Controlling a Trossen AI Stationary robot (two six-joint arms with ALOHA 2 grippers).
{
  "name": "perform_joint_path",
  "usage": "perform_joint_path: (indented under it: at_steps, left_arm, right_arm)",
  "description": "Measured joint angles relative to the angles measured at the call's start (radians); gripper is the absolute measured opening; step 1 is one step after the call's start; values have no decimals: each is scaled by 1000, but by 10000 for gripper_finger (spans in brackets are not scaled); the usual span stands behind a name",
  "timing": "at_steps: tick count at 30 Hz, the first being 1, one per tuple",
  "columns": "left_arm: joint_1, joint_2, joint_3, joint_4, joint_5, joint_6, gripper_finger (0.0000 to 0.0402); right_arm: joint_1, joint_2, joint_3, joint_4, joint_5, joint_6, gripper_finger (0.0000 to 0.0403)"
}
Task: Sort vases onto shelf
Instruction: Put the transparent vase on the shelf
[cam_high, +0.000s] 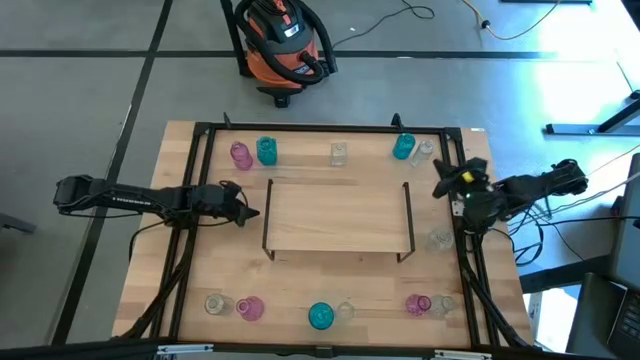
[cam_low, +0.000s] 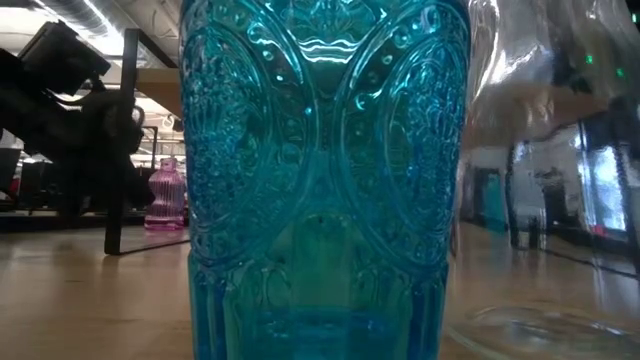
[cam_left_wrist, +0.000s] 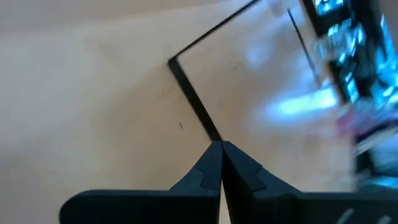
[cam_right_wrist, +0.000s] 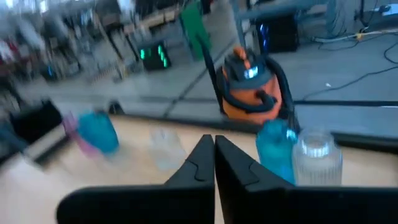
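Teal, pink and clear vases ring the bare shelf while my left gripper and right gripper hover beside it, both closed together on nothing

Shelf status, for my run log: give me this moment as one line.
shelf: bare | vases: on table around it | left pincer: shut, at shelf's left end | right pincer: shut, right of shelf

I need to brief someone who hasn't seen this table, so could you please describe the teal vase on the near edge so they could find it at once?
Start from the low wooden shelf in the middle of the table, then go to the row of vases along the edge farthest from the orange vacuum. The teal vase stands near that row's middle, beside a clear vase. It is the only teal one in that row; the others are pink or clear.
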Motion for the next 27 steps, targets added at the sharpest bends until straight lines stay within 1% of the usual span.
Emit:
perform_joint_path:
  at_steps: [5,8,10,12,14,16,18,20,22,24,27]
  left_arm:
    - [0,0,0,2,2,-153,0]
    - [0,0,0,5,2,-221,0]
    - [0,0,0,10,2,-255,0]
    - [0,0,0,39,38,-283,0]
    - [-1,-1,0,120,71,-251,0]
    - [0,-2,0,244,77,-203,0]
    - [0,-2,0,388,62,-157,0]
    - [0,-3,7,509,17,-113,0]
    - [0,0,24,567,-20,-46,0]
    - [4,-3,69,583,-52,17,0]
    - [23,-2,133,556,-63,96,0]
  right_arm:
    - [0,0,86,76,89,-8,1]
    - [0,0,109,151,133,-79,1]
    - [0,0,116,218,144,-146,1]
    - [0,0,122,295,146,-219,1]
    - [0,0,123,378,146,-299,1]
    - [0,0,123,465,143,-388,1]
    - [0,0,123,554,111,-481,1]
    - [0,0,123,628,62,-587,1]
    - [0,0,123,685,37,-626,1]
    - [0,0,123,741,32,-629,1]
    - [0,0,123,828,14,-655,1]
